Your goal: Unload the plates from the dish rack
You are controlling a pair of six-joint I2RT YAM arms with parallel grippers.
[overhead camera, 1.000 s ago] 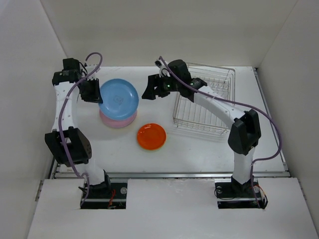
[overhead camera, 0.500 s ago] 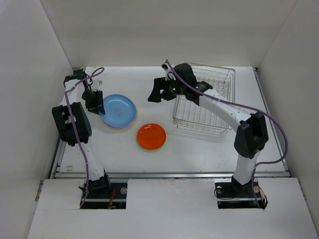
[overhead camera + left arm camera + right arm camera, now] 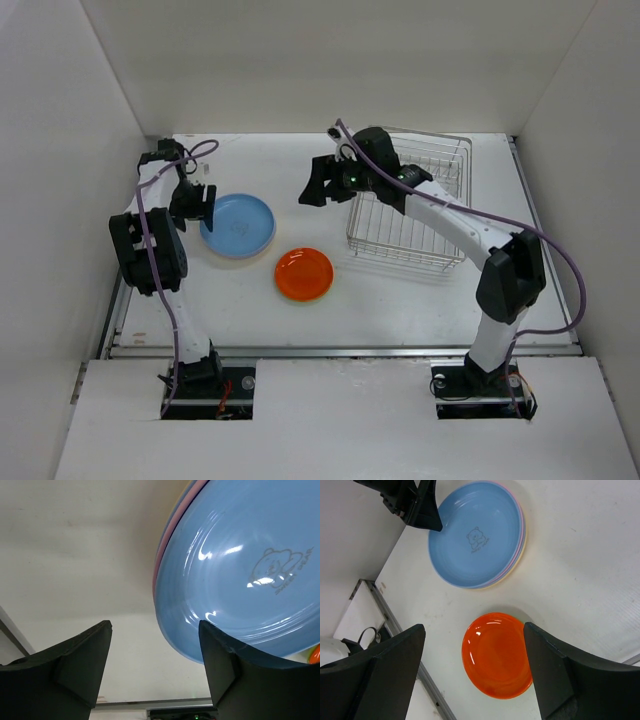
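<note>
The unloading looks close to finished. The dish rack (image 3: 410, 210), a silver grid of thin wire with low upright dividers, stands toward the far right corner of the table (image 3: 400, 300), and no plate shows in it from above.

The blue plate (image 3: 238, 222) lies face up on top of a stack toward the left edge. It is round, shallow and glossy, with faint concentric rings and a small bear outline printed in the well. Under it, the pink plate (image 3: 156, 575) shows only as a thin rim, and a pale yellow rim (image 3: 510, 570) peeks out below that. The orange plate (image 3: 304, 273) lies flat by itself, apart from the stack and nearer the front edge, smooth and shiny.

The left gripper (image 3: 196, 203) sits at the left side of the stack with its jaws spread and nothing between them. One finger is right at the blue rim, and the wrist view does not show whether it touches. The right gripper (image 3: 316, 185) hangs over bare table between the rack and the stack, jaws wide and empty.

The step in hand appears to be letting go of the blue plate. The next move probably calls for drawing the left arm straight back toward the left edge, so the finger does not catch the slick rim and slide the stack.
</note>
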